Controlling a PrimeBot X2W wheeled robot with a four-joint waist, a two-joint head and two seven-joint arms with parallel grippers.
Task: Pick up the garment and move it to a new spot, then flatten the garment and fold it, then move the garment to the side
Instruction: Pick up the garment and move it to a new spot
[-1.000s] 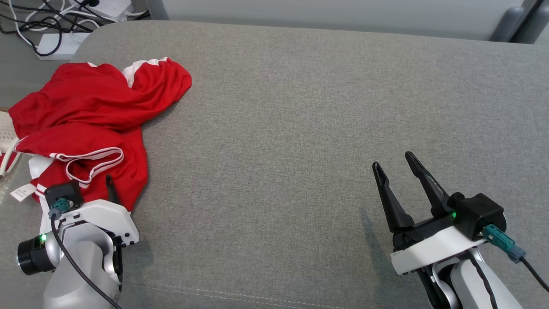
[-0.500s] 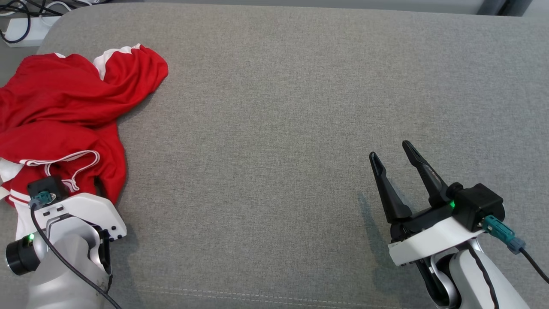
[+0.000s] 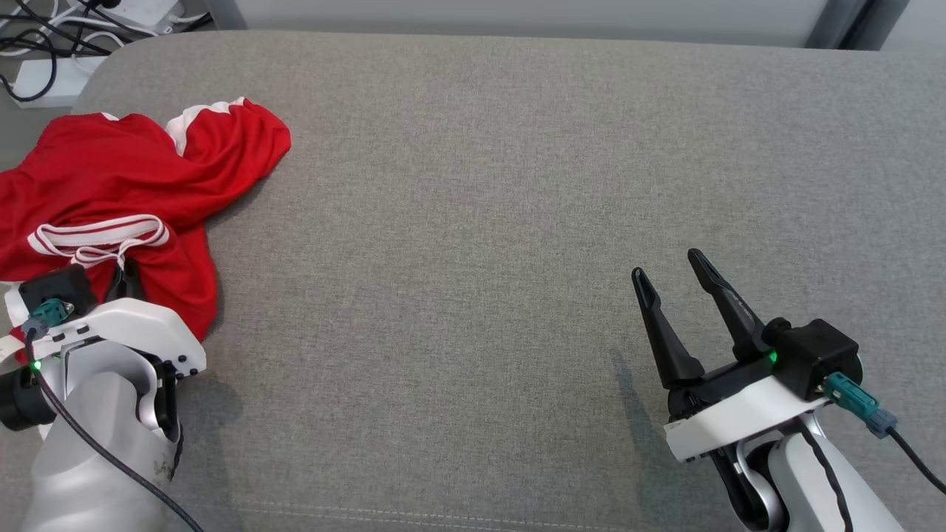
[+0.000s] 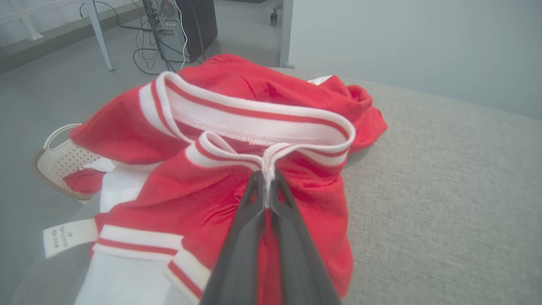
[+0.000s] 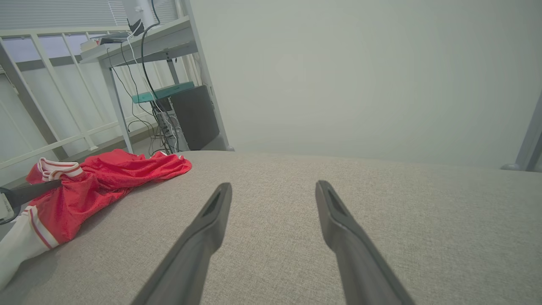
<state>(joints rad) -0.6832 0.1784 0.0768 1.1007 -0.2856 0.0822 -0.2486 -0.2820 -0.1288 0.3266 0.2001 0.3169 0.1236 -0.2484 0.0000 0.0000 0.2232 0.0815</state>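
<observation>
The garment [image 3: 133, 177] is a crumpled red jersey with white striped trim, heaped at the left end of the grey cushion [image 3: 488, 192]. My left gripper [image 4: 266, 180] is shut on the garment's white-and-red ribbed collar [image 4: 254, 120], which stands pulled up above the heap. In the head view the left gripper [image 3: 122, 262] sits at the near edge of the garment, its fingers mostly hidden by the wrist. My right gripper [image 3: 669, 273] hovers open over bare cushion at the lower right, far from the garment [image 5: 106, 178], with nothing between its fingers [image 5: 216, 212].
The cushion's left edge drops to the floor, where a power strip and cables [image 3: 44, 66] lie. A pale perforated basket [image 4: 59, 163] sits below that edge beside the garment. A desk with a computer tower [image 5: 194, 116] stands beyond.
My left gripper has closed on the collar and lifted it a little, bunching the trim upward. The head camera has shifted. The right gripper stays open in place.
</observation>
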